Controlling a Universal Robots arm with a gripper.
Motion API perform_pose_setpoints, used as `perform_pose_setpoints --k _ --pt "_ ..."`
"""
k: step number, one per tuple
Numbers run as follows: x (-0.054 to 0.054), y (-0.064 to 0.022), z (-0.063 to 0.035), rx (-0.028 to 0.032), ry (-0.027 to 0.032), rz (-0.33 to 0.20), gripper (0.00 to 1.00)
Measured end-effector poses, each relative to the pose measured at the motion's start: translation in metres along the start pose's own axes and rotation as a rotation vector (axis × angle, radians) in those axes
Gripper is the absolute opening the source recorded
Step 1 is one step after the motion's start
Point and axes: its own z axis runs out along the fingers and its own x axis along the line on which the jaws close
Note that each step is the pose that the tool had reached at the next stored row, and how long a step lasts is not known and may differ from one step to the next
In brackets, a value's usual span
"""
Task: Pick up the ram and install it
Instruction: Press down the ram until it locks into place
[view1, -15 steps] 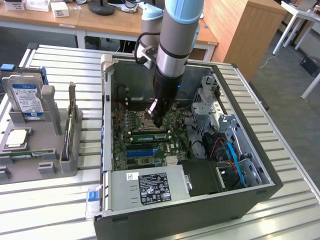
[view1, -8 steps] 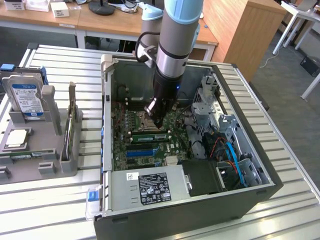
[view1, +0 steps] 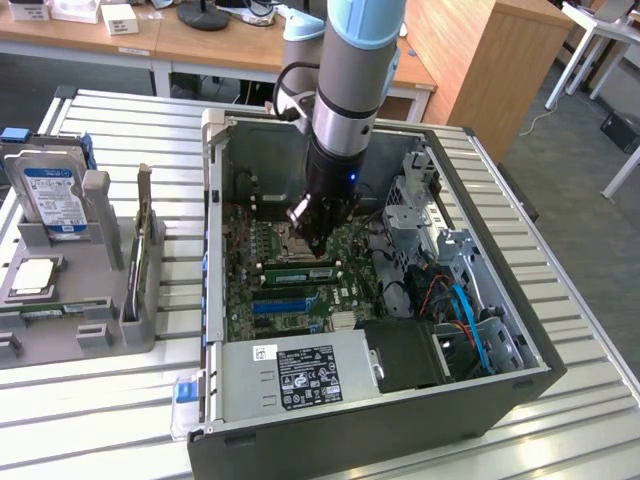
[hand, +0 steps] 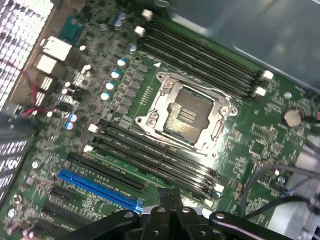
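- At the left of the exterior view, a grey fixture (view1: 75, 290) sits on the slatted tabletop (view1: 120, 420); it carries a hard drive (view1: 52, 195) standing upright and a square silver processor chip (view1: 32, 277) lying flat.
- Just right of it, the open computer case (view1: 400, 420) lies on its side, with the motherboard (view1: 255, 290) exposed and a blue expansion slot (view1: 290, 303) running across the lower part of the board.
- At the middle of the frame, the arm reaches down into the case; the gripper (view1: 318, 243) hangs low over the memory slots, beside the processor socket (view1: 278, 236).
- The ram (view1: 298, 273), a green stick, lies in a slot on the board just below the fingertips. Whether they touch it cannot be told.
- The jaws are pressed together, and nothing shows between them.
- In the wrist view the gripper (hand: 170, 200) sits at the bottom centre of the frame, above the lower bank of black slots (hand: 155, 157); the socket (hand: 187, 116) is empty at centre.
- Judgement: the installing step looks to be in hand, with the stick placed rather than carried. Any seating push would call for even, straight pressure along the slot.
- At the right of the exterior view, drive cages (view1: 420, 215) and blue cables (view1: 468, 320) crowd the case.
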Motion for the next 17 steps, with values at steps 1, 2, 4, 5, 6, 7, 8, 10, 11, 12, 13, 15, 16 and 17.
perform_pose_setpoints --k 1,2,4,5,6,7,8,10,11,12,13,15,16,17 --pt "0.0000 0.0000 0.0001 0.0009 -0.0005 0.016 0.11" --pt "0.0000 0.0000 0.0002 0.0017 -0.0011 0.032 0.11" --pt "0.0000 0.0000 0.0002 0.0033 -0.0022 0.062 0.11" --pt "0.0000 0.0000 0.0003 0.0040 -0.0027 0.077 0.11" --pt "0.0000 0.0000 0.0003 0.0048 -0.0032 0.091 0.11" --pt "0.0001 0.0001 0.0003 0.0053 -0.0036 0.103 0.11" --pt "0.0002 0.0003 0.0003 0.0058 -0.0039 0.111 0.11" --pt "0.0004 0.0005 0.0002 0.0069 -0.0044 0.130 0.11" --pt "0.0006 0.0006 0.0002 0.0075 -0.0048 0.141 0.11" --pt "0.0007 0.0007 0.0002 0.0082 -0.0052 0.154 0.11" --pt "0.0007 0.0007 0.0002 0.0089 -0.0057 0.167 0.11" --pt "0.0008 0.0007 0.0002 0.0104 -0.0066 0.195 0.11" --pt "0.0009 0.0008 0.0002 0.0112 -0.0071 0.209 0.11" --pt "0.0009 0.0008 0.0002 0.0119 -0.0075 0.223 0.11"
